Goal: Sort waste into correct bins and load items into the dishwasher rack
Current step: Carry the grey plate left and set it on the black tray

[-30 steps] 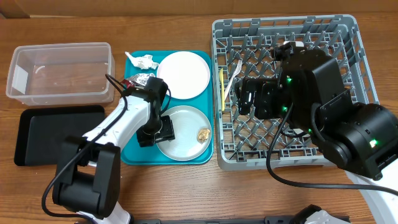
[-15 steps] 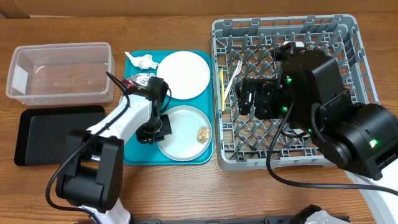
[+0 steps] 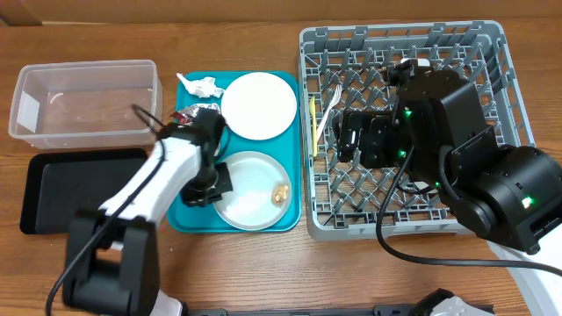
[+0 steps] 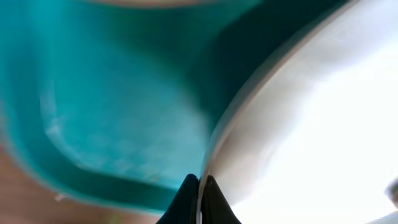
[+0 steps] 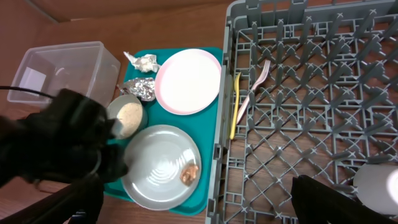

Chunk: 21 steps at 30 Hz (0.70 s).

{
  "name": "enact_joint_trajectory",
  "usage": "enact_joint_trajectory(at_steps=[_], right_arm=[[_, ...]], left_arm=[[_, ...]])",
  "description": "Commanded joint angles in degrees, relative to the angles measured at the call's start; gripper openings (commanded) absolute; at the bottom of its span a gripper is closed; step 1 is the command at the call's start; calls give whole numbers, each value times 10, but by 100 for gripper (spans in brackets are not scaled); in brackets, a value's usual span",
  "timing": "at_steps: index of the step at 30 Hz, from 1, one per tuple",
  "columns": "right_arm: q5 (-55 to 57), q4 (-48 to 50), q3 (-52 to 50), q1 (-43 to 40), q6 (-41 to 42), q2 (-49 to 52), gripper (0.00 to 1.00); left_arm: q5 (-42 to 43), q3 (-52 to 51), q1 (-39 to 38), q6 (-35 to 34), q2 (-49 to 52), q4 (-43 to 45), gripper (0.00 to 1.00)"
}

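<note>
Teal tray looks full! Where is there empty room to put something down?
The teal tray is crowded: plates, bowl, scraps. Bare room: the black tray in front of the clear tub, the tub itself, and the rack's front-left corner.

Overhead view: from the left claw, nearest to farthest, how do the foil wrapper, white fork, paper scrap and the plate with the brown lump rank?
1. Plate with the brown lump: rim at the left claw.
2. Foil wrapper: farther up the teal tray.
3. Paper scrap: tray's top corner.
4. White fork: right, in the rack.
</note>
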Motion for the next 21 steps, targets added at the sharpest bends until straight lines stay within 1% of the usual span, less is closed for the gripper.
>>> enact_joint_trajectory(at_steps=[1,4,7,12,15,18,21], right_arm=[[7,3,5,-2,3,-2,100],[7,3,5,-2,3,-2,100],[7,3,5,-2,3,-2,100],[6,3,5,-2,3,-2,100],[6,3,5,-2,3,-2,100],[6,3,5,-2,3,-2,100],[6,3,5,-2,3,-2,100]], left_arm=[[-25,-5,34,15,-67,-9,4],[-6,-5,60,35,-106,-20,4],[37,-5,96,73,-149,-30,4],[62,-5,133,100,-185,-47,4],[71,-5,181,120,-212,-62,4],[133,-5,230,151,-232,-67,4],[172,-5,290,169,-247,-73,4]])
